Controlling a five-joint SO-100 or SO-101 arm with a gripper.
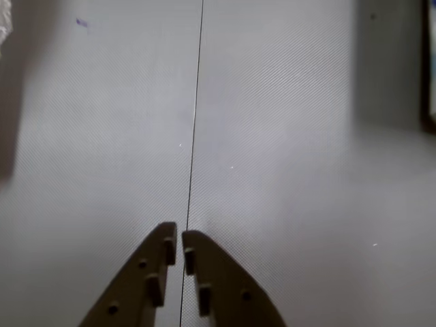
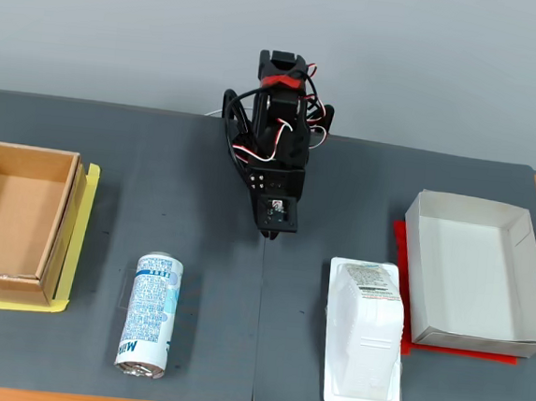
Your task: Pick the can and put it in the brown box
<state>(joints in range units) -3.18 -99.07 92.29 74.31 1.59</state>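
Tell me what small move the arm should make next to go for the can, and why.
Probably swing the claw toward the left of the fixed view and forward, to hover over the can. The can lies on its side on the dark mat, untouched, while the claw is shut, empty, and pointed down at the mat seam. The brown box sits empty farther left.

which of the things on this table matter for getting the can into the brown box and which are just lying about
Part of the job:
- slim white and light blue drink can, lying on its side
- shallow brown cardboard box, empty
- gripper, shut, empty

Lying about:
- white rectangular plastic package
- white tray-like box on a red sheet
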